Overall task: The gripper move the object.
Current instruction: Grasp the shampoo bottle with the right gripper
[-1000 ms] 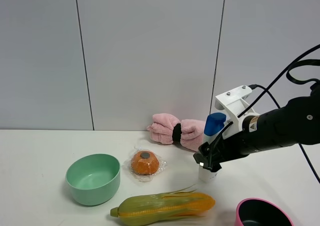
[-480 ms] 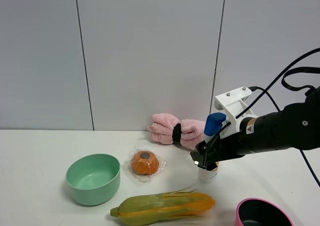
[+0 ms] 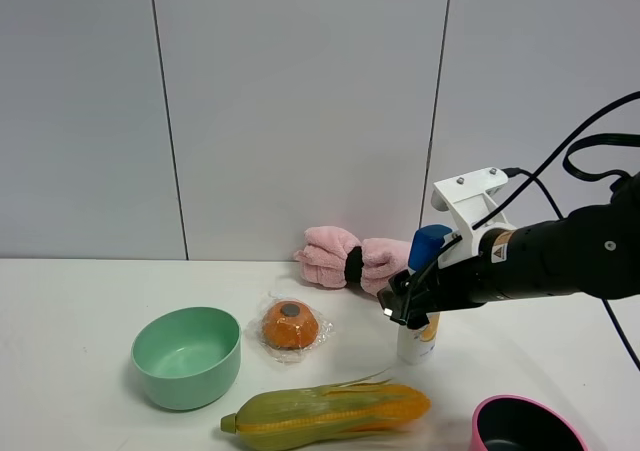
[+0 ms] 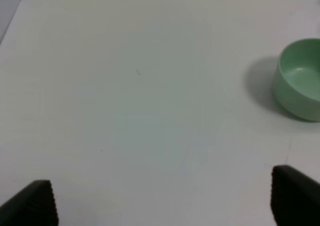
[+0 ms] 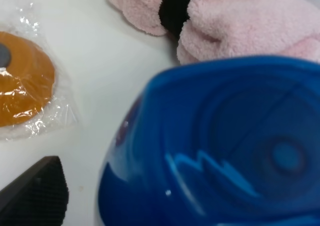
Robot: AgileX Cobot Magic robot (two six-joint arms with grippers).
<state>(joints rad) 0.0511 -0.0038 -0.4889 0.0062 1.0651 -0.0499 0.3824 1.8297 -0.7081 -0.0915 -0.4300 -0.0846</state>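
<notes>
Near the pink towel (image 3: 330, 252), the right hand (image 3: 396, 308) brackets the bottle (image 3: 421, 337), fingers (image 5: 35, 193) apart.

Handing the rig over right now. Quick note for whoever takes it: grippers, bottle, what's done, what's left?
Left gripper: open, holding nothing, over bare table near the green bowl.
Right gripper: placed around the upper body of the shampoo bottle; can't tell if it is clamped.
Bottle: upright, in front of the pink towel; base on or barely off the table.
Done: reach to bottle. Left: confirm grip, lift, move.
</notes>
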